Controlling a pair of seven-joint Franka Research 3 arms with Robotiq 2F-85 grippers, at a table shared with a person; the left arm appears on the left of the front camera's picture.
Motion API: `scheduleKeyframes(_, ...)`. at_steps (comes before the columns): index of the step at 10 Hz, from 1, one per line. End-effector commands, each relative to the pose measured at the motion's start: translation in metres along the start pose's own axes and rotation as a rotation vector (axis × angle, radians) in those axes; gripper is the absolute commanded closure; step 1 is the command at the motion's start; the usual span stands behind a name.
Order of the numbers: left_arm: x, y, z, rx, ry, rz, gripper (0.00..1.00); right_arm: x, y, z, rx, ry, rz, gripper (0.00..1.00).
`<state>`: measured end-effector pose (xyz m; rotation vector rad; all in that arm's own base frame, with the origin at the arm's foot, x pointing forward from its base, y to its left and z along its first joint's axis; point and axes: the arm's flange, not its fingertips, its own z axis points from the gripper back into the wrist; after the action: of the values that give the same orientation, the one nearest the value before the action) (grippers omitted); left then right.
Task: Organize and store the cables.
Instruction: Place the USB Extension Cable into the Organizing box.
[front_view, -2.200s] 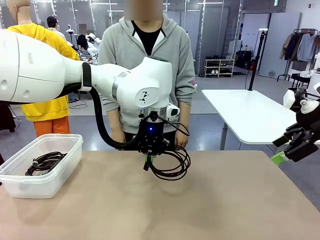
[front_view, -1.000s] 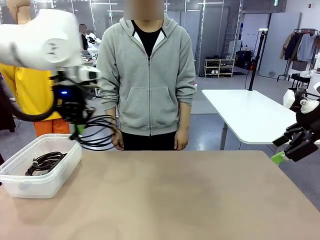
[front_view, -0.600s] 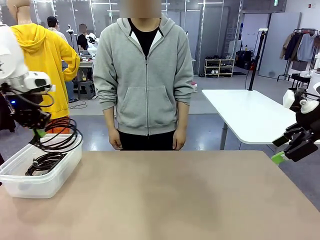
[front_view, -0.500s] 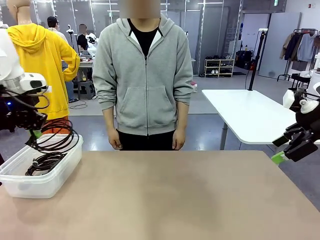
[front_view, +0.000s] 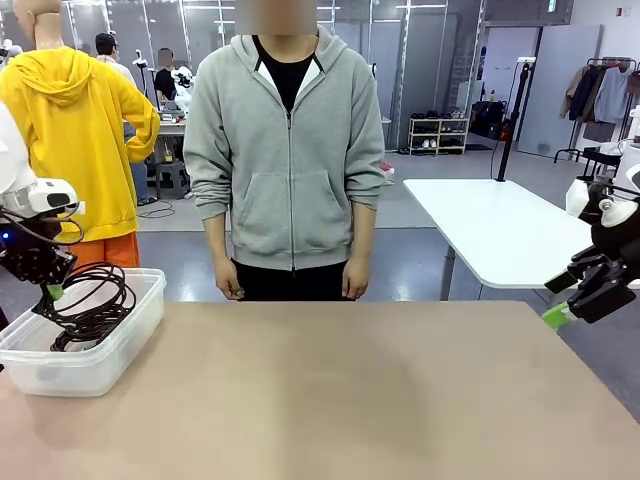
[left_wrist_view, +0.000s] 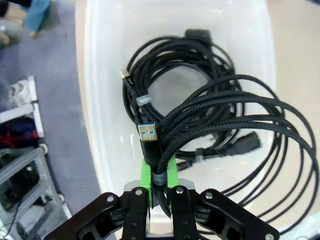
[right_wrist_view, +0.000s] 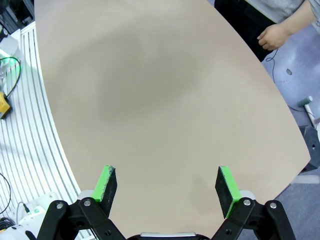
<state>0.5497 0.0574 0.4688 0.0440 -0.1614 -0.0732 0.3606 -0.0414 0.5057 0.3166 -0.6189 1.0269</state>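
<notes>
Hanging over the clear plastic bin at the left edge of the front view, my left fingers are clamped on a coiled black cable, pinching several strands just below its blue USB plug. In the left wrist view a second coiled cable already lies on the bin's floor, in the upper half of the frame. The held coil's loops spread wide toward the right of that frame, beyond the bin's rim, so a release from here risks the coil draping over the wall or sliding out onto the tabletop. Loops may also tangle with the stored coil. My right fingers stand wide apart, holding nothing, above bare tabletop.
</notes>
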Motion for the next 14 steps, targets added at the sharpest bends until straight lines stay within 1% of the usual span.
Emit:
scheduleKeyframes(1,0.018,0.022,-0.015,-0.016,-0.002,0.065,0.86,0.004,0.001,0.002,0.006,-0.005,-0.032,0.00)
scheduleKeyframes(2,0.020,0.027,-0.023,-0.034,0.011,0.077,0.86,0.004,0.001,0.002,0.006,-0.005,-0.032,0.00)
scheduleKeyframes(3,0.024,0.028,-0.036,-0.011,0.019,0.084,0.86,0.004,0.001,0.002,0.006,-0.005,-0.032,0.00)
scheduleKeyframes(4,0.026,0.026,-0.047,-0.045,0.026,0.101,0.86,0.004,0.001,0.002,0.006,-0.005,-0.032,0.00)
scheduleKeyframes(5,0.028,0.025,-0.055,-0.058,0.019,0.127,0.82,0.004,0.001,0.002,0.006,-0.005,-0.032,0.00)
scheduleKeyframes(10,0.020,0.015,-0.046,-0.035,-0.004,0.134,0.36,0.004,0.001,0.002,0.006,-0.005,-0.032,0.00)
scheduleKeyframes(12,0.017,0.007,-0.038,-0.015,-0.014,0.132,0.17,0.004,0.001,0.002,0.006,-0.005,-0.032,0.00)
scheduleKeyframes(14,0.012,-0.002,-0.025,-0.002,-0.035,0.156,0.00,0.004,0.001,0.002,0.006,-0.005,-0.032,0.00)
